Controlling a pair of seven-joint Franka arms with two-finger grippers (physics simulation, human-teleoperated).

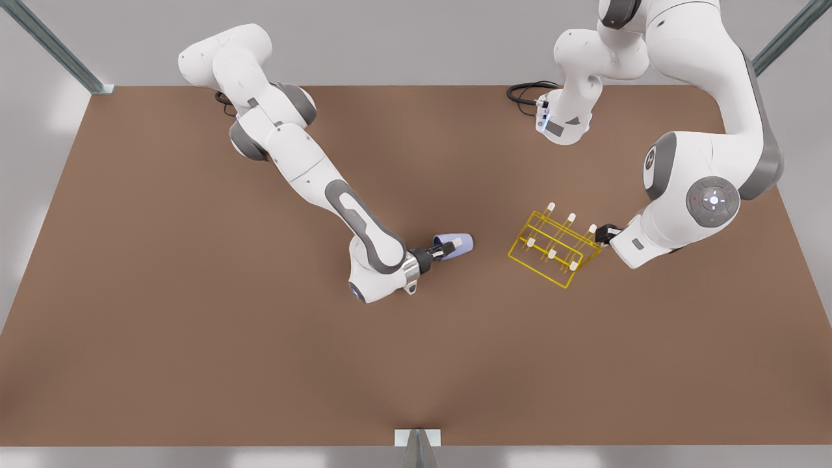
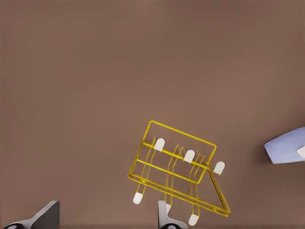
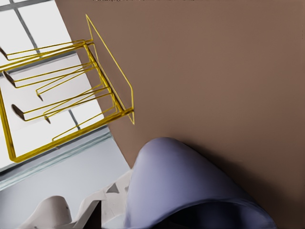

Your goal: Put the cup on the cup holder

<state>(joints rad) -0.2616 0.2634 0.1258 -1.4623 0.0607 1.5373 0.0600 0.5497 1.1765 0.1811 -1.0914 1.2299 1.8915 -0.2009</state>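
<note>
The lavender-blue cup (image 1: 455, 246) is held on its side just above the brown table, near the middle. My right gripper (image 1: 448, 247), on the arm at the front view's left, is shut on it. The right wrist view looks along the cup (image 3: 181, 186) toward the cup holder (image 3: 62, 86). The yellow wire cup holder (image 1: 552, 246) with white-tipped pegs stands a short way off toward the front view's right. My left gripper (image 1: 608, 234) is at its far corner. In the left wrist view the gripper (image 2: 107, 212) is open, one finger (image 2: 164, 214) overlapping the holder (image 2: 174, 167).
The brown table (image 1: 195, 325) spreads wide around both arms. A black cable (image 1: 526, 94) lies at the back by the base of the left arm. Metal frame posts (image 1: 416, 448) stand at the table's edges.
</note>
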